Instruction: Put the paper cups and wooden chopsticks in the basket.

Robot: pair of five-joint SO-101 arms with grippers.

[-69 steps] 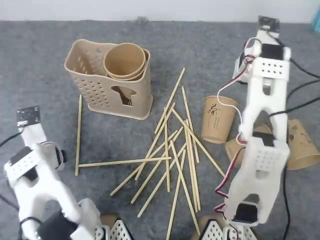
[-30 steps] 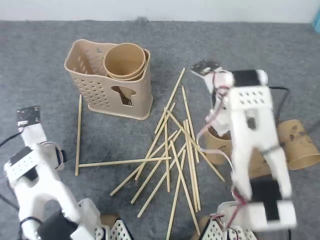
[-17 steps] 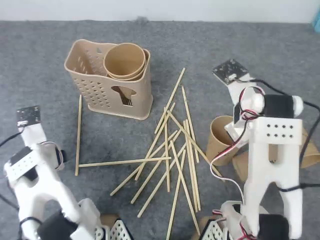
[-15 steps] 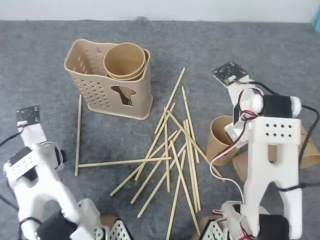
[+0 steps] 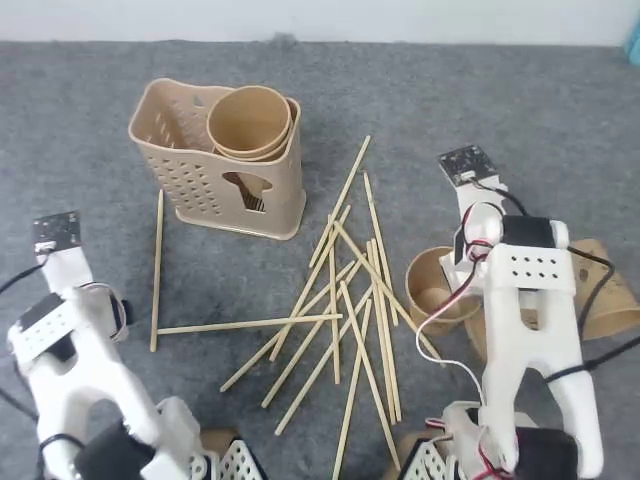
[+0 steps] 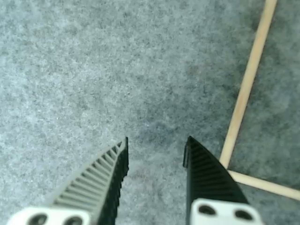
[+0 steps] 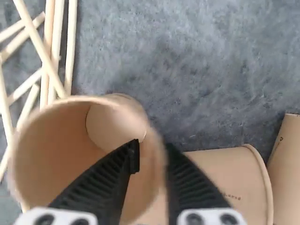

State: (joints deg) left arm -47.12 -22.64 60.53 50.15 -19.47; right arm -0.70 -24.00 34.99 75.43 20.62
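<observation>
A beige slotted basket (image 5: pixel 200 190) stands at the back left with nested paper cups (image 5: pixel 250 120) inside. Wooden chopsticks (image 5: pixel 345 310) lie scattered mid-table. My right gripper (image 5: pixel 462 265) is closing on the rim of a paper cup (image 5: pixel 435 285), at the pile's right edge. In the right wrist view one finger sits inside this cup (image 7: pixel 70 154) and the other outside, at the gripper (image 7: pixel 150 145). My left gripper (image 6: pixel 154 150) hangs open over bare carpet, beside a chopstick (image 6: pixel 248 79).
Two more paper cups lie on their sides to the right, one (image 5: pixel 600 290) past the right arm, one (image 7: pixel 225 183) just under the cup at my right gripper. Two separate chopsticks (image 5: pixel 157 270) form a corner near the left arm. Grey carpet covers the table.
The right arm moved nearer, onto the standing cup, and is closing on its rim. The cup now sits tipped and slightly nearer. The left arm stayed still.
</observation>
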